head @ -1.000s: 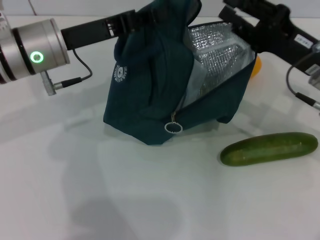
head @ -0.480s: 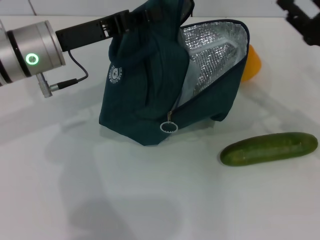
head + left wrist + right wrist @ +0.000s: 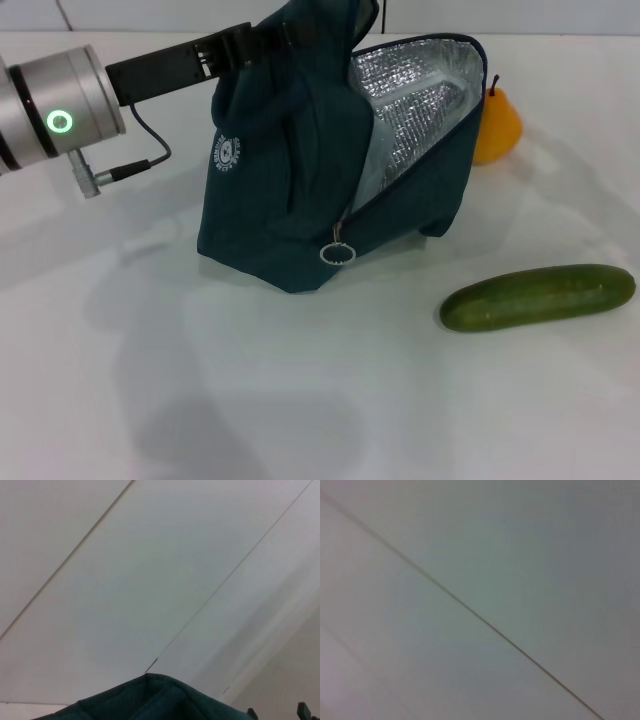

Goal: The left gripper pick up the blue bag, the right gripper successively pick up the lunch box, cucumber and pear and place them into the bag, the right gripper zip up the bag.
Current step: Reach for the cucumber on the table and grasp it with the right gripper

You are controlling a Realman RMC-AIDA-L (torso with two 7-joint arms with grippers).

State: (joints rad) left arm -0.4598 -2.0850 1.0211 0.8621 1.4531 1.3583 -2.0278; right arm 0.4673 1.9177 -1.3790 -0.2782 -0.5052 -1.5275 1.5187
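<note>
The blue bag (image 3: pixel 300 170) stands on the white table (image 3: pixel 200 380) toward its far edge, a little left of centre, its mouth gaping to my right so the silver lining (image 3: pixel 410 110) shows. My left gripper (image 3: pixel 255 42) is clamped on the bag's upper fabric at the far side, holding the top up. The zip pull ring (image 3: pixel 337 254) hangs at the lower end of the open zip, so the bag is not closed. I cannot see a lunch box anywhere on the table; whether it lies inside the bag, I cannot tell. The pear (image 3: pixel 496 125) sits just behind the bag's right side, near the far edge, and the cucumber (image 3: pixel 538 297) lies well apart toward the right edge, nearer me. My right gripper is out of sight in every view but the left wrist's. By my reckoning, cucumber, pear and zipping remain.
</note>
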